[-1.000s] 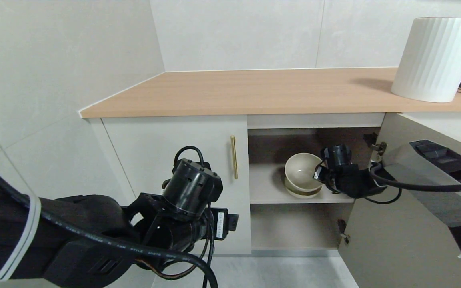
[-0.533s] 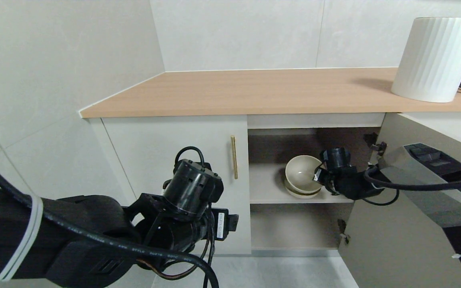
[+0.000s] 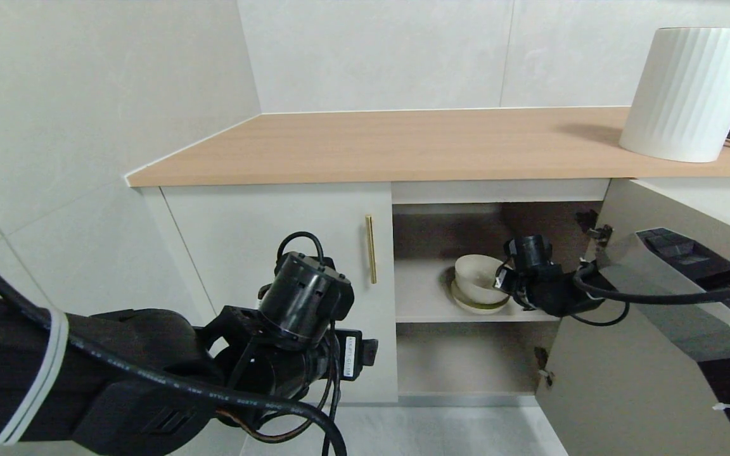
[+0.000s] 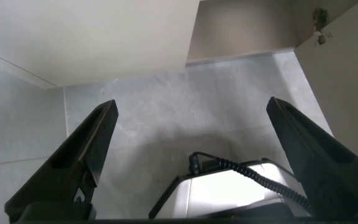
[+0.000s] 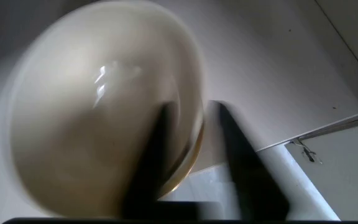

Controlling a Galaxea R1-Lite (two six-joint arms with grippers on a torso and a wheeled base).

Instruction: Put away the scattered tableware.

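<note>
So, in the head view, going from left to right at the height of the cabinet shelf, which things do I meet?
closed cabinet door → gold handle → bowl → open cabinet door

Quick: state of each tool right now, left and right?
Left tool: open, holding nothing.
Right tool: at the rim of the bowl; open or closed cannot be told.

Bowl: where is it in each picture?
Head view: bowl on the cabinet shelf, right of centre, right gripper at its rim.
Left wrist view: not in it; floor below the left gripper.
Right wrist view: bowl close up, across most of the picture.
Shared landmark: the right gripper at the bowl's rim.
</note>
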